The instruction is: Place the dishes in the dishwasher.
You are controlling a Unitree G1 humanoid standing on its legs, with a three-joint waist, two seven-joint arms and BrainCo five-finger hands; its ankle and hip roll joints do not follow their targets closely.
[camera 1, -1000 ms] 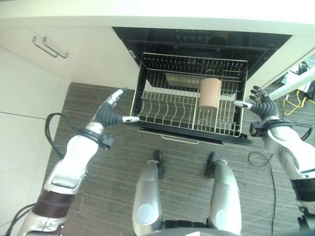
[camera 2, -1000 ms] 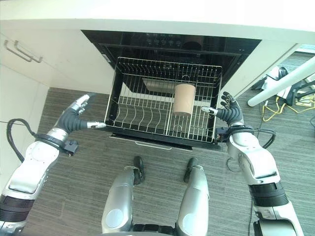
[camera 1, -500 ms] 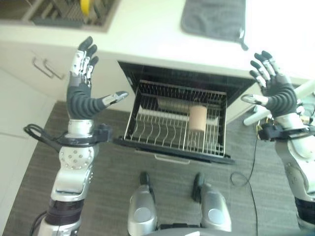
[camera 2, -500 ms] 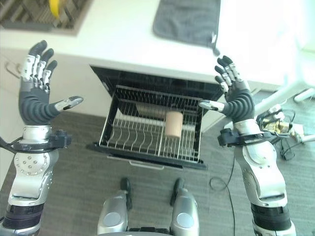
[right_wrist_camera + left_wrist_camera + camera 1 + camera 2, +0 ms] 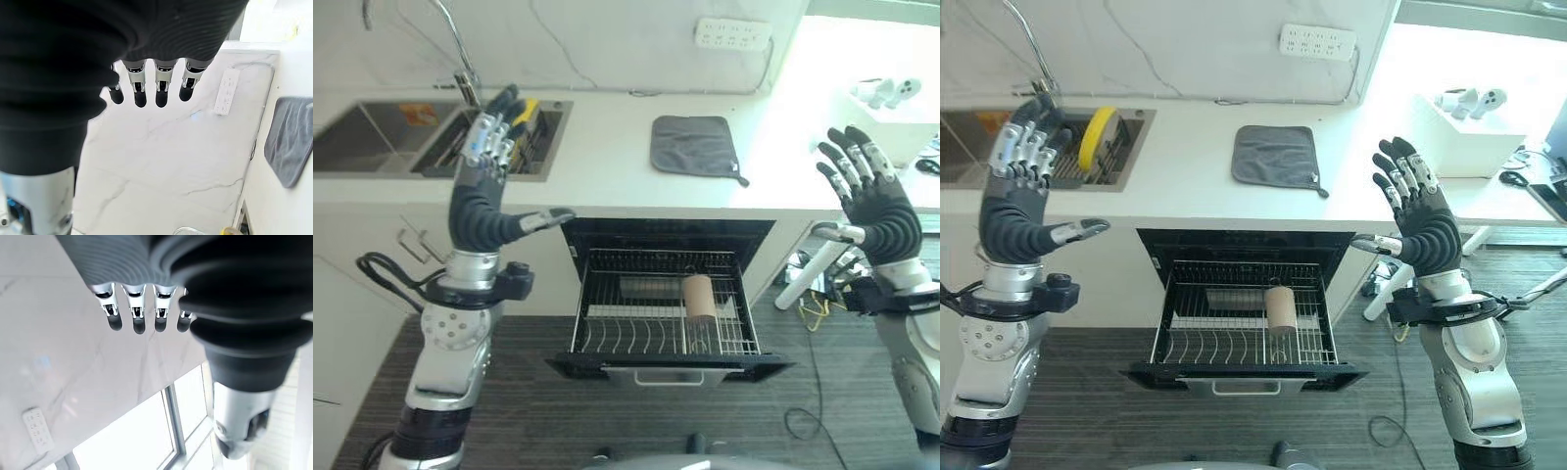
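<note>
The dishwasher's wire rack (image 5: 607, 338) is pulled out below the white counter. A tan cup (image 5: 698, 296) lies in it right of the middle. A yellow plate (image 5: 1095, 137) stands on edge in the sink basin (image 5: 1126, 157) at the left. My left hand (image 5: 480, 206) is raised open in front of the sink with its fingers (image 5: 138, 316) straight, and it holds nothing. My right hand (image 5: 883, 211) is raised open at the counter's right end with its fingers (image 5: 146, 85) straight, and it is empty too. Both hands are well above the rack.
A grey cloth (image 5: 693, 147) lies flat on the counter above the dishwasher. A tap (image 5: 455, 44) rises behind the sink, and a socket strip (image 5: 734, 33) is on the wall. A white block (image 5: 1459, 132) stands at the right. A cabinet handle (image 5: 411, 245) is below the sink.
The camera has tilted up from the floor to the counter and wall. Both hands have left the sides of the rack and risen to counter height, fingers spread.
</note>
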